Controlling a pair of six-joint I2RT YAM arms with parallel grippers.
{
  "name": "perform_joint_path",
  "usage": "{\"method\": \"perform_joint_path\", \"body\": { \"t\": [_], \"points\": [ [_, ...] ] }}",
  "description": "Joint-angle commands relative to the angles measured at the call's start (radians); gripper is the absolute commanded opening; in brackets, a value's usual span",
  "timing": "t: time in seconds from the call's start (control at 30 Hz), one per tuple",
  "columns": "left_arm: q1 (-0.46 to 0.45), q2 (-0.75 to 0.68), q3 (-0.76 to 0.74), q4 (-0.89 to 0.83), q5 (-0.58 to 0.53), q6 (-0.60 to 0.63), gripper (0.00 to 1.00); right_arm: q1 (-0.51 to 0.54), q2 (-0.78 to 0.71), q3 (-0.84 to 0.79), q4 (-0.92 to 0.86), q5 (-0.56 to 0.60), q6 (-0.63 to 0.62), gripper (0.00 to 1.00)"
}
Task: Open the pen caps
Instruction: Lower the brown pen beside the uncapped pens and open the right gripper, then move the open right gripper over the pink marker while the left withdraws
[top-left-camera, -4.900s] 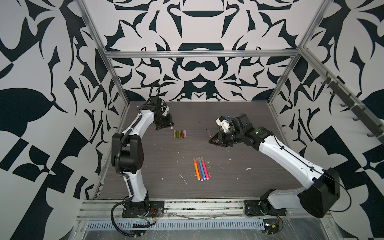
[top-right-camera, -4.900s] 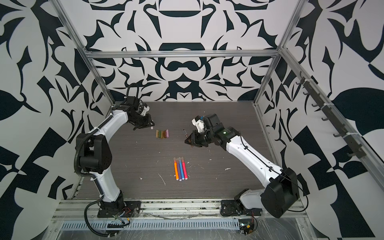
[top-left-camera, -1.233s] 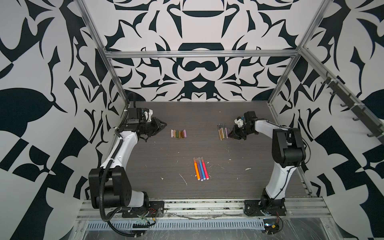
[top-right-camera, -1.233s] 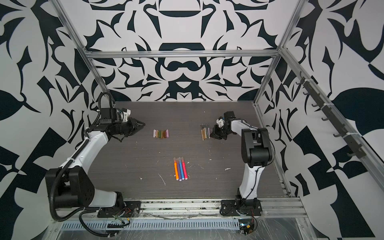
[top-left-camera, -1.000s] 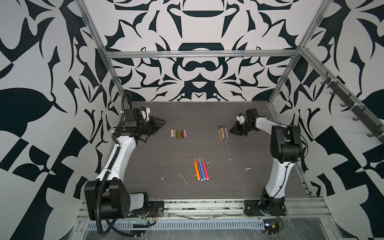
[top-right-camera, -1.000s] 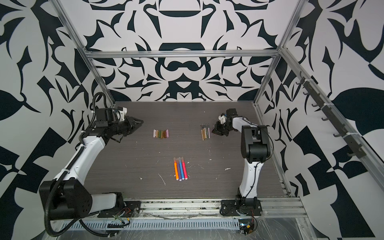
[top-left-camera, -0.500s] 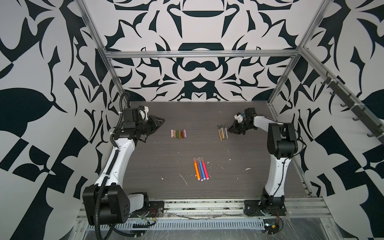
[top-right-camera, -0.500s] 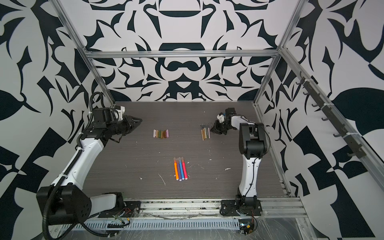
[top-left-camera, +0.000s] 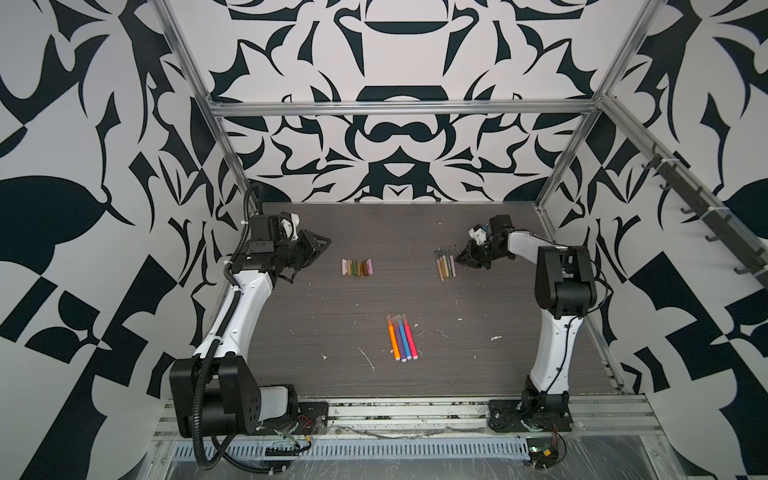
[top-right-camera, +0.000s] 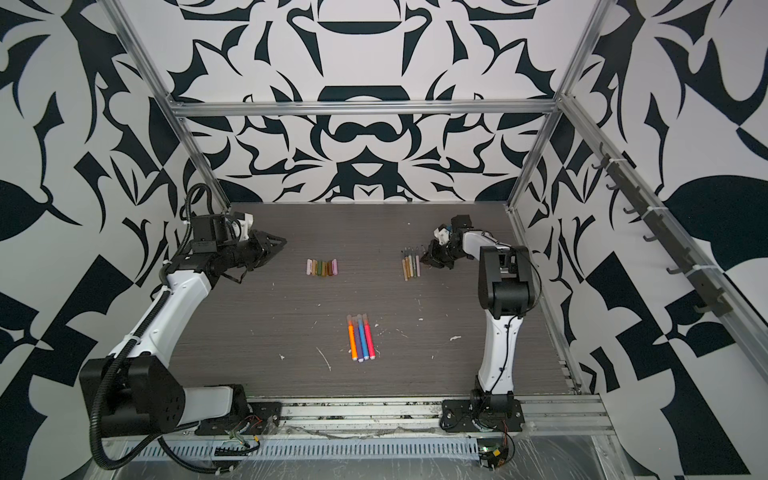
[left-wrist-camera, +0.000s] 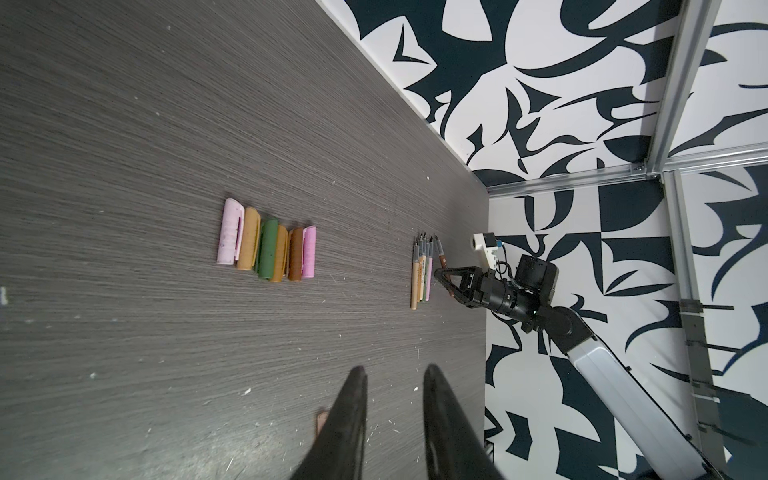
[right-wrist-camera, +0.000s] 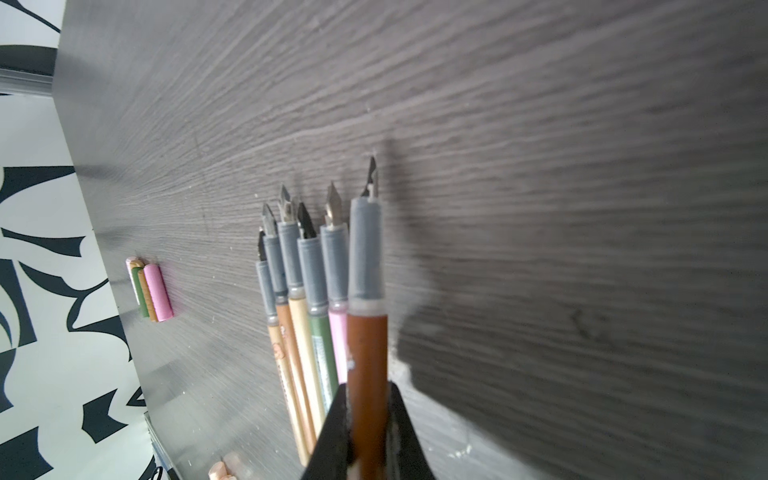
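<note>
Pen caps (top-left-camera: 356, 267) rowed between left gripper (left-wrist-camera: 394, 370), parted, empty, and right gripper (right-wrist-camera: 367, 390), clamping brown pen (right-wrist-camera: 368, 353)

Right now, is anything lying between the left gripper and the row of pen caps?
Nothing visible does. In the left wrist view, only bare table lies between the left gripper and the row of pen caps. The uncapped pens lie farther on, by the right gripper.

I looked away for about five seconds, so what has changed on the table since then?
The left tool drew back leftward from the caps. The right tool moved rightward and down to the table, shut on a brown pen beside the thin pens. The four bright pens stayed put.
</note>
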Motion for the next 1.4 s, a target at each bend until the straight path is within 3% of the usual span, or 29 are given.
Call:
{"method": "perform_joint_path", "body": {
  "t": [0.0, 0.4, 0.63, 1.1, 1.37],
  "points": [
    [0.003, 0.004, 0.030, 0.005, 0.008, 0.006, 0.27, -0.003, -0.059, -0.018, 0.015, -0.018, 0.003, 0.11],
    [0.002, -0.004, 0.034, -0.012, 0.015, 0.013, 0.27, -0.004, -0.086, -0.094, 0.048, -0.017, 0.014, 0.12],
    [0.002, -0.016, 0.036, -0.029, 0.014, 0.021, 0.27, -0.004, -0.089, -0.099, 0.068, -0.020, 0.028, 0.30],
    [0.002, -0.032, 0.043, -0.044, 0.008, 0.023, 0.27, -0.004, -0.108, -0.074, 0.071, -0.038, 0.050, 0.31],
    [0.002, -0.096, 0.027, -0.027, -0.093, 0.027, 0.29, -0.004, -0.160, -0.063, 0.065, -0.060, 0.071, 0.30]
  ]
}}
